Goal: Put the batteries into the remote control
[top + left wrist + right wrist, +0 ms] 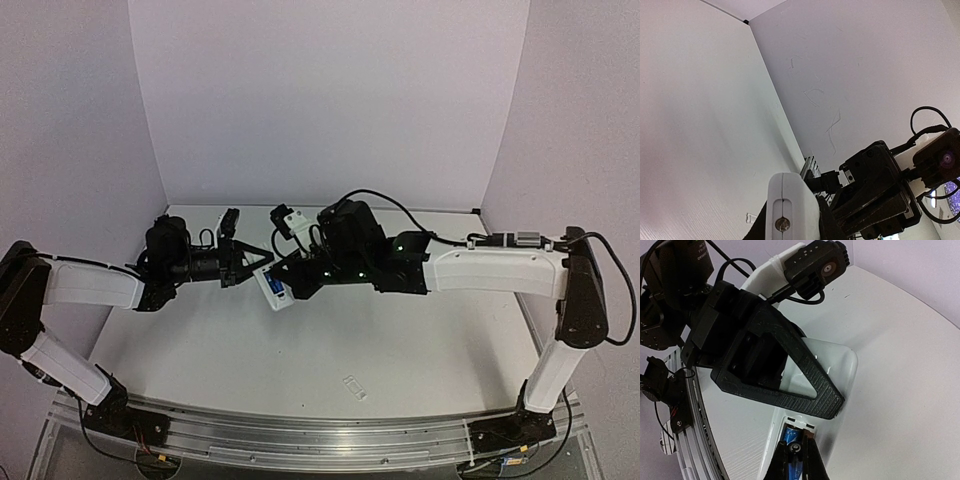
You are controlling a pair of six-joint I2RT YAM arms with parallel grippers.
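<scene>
Top external: looks down from high behind both arm bases, far off, over the whole desk [420, 340]. Left wrist: sits tight behind the remote control [790, 210], faces across the desk toward the right arm [880, 195]. Right wrist: peers close at that same remote control, left arm [685, 285] beyond.

table [450, 340]: white | clear cover piece [354, 386]: near front edge
</scene>
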